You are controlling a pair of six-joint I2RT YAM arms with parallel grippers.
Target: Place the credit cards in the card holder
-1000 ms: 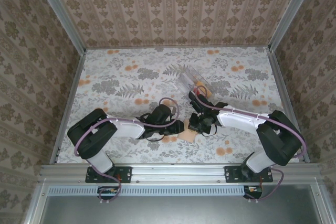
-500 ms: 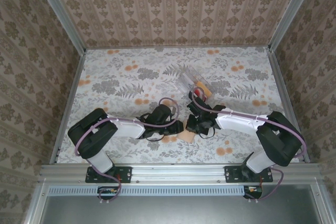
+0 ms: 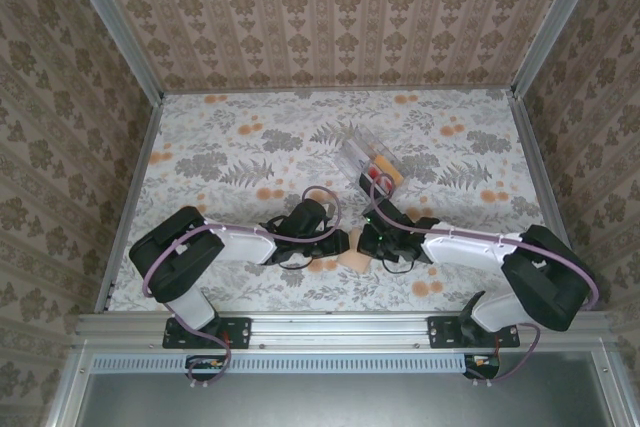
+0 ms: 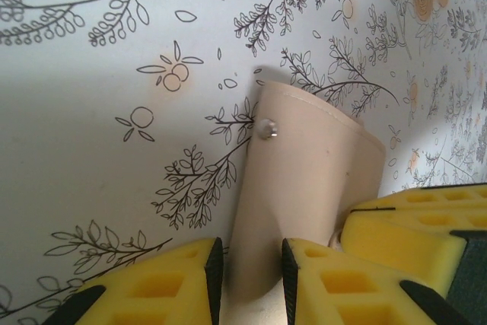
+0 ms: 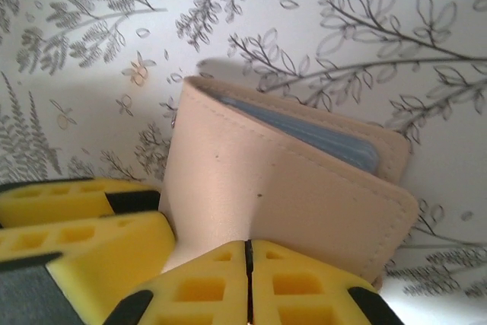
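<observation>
**Inspector A:** Supporting surface?

**Inspector B:** One table (image 3: 225, 162); covered edge to edge in a pale floral print, grey leaves and orange blooms; metal rails along its left, right and near edges.

**Inspector A:** Items resting on it?

**Inspector B:** Two; a clear plastic tray (image 3: 352, 150) right of centre in the overhead frame, set at a slant; a tan card holder (image 3: 352, 261) at lower centre, near the front rail, apart from the tray; small metal snap visible; shadow cast on the print behind it.

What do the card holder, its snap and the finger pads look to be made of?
Card holder: tan leather or imitation, matte, with a seamed edge. Snap: small, shiny, probably metal. Finger pads: yellow, matte, with square recesses; probably rubber or foam, unclear which.
</observation>
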